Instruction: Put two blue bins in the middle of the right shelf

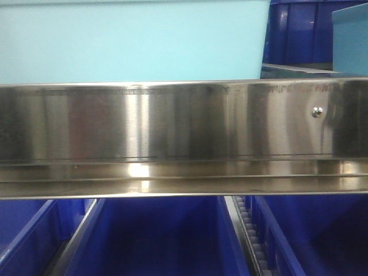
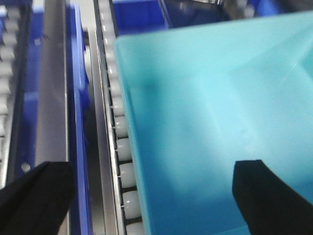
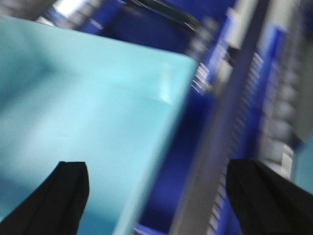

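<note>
A pale cyan bin (image 1: 132,40) fills the upper left of the front view, just behind and above the shelf's shiny steel rail (image 1: 172,121). A second bin (image 1: 351,40) shows at the far right edge, above the rail's screw (image 1: 316,112). The left hand (image 2: 151,196) is spread wide across the bin's left wall, one finger (image 2: 264,196) inside and the other outside, gripping nothing. White rollers (image 2: 120,147) run just beside that wall. The right hand (image 3: 168,196), blurred, is likewise released, straddling the right wall. Dark blue bins (image 1: 161,236) sit below the rail.
</note>
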